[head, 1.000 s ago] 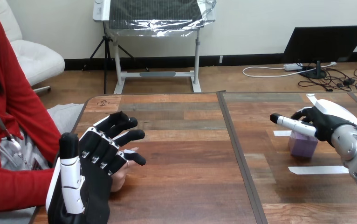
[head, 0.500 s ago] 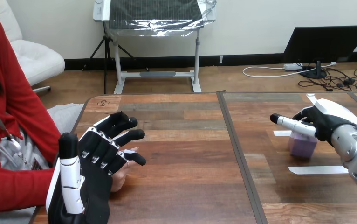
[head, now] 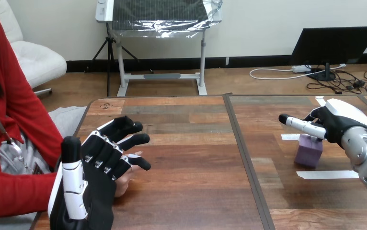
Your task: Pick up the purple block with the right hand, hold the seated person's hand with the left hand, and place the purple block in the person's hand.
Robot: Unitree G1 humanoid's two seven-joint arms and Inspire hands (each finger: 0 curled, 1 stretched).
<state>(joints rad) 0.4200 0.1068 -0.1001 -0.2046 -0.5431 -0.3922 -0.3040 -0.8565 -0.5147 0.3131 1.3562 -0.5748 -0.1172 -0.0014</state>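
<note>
The left hand [head: 95, 175] is at the near left corner of the table [head: 191, 143]. It is spread: the fingers [head: 124, 127] fan out toward the table's middle, a little bent and with gaps between them, and the thumb [head: 71, 165] stands up on the near side. The person's hand [head: 123, 184] lies directly under those fingers, resting on the wood. A patch of its palm shows just to the right of the robot's knuckles, and one fingertip peeks out between the robot's two lowest fingers. The left hand lies over the person's hand. Nothing shows its fingers or thumb curled round it, and I cannot tell whether the two actually touch.

The right hand [head: 335, 124] is well apart from that pair, on the far right side of the table, with its silver forearm coming in from the lower right edge. The purple block [head: 309, 151] is right below it and slightly to its left. The block's top edge meets the underside of the hand, and the block leans a little. I cannot tell whether the hand has a grip on the block or only rests against its top. Two white tape strips lie on the wood by this hand, one [head: 291, 137] just left of the block and one [head: 327, 174] just in front of it.
</note>
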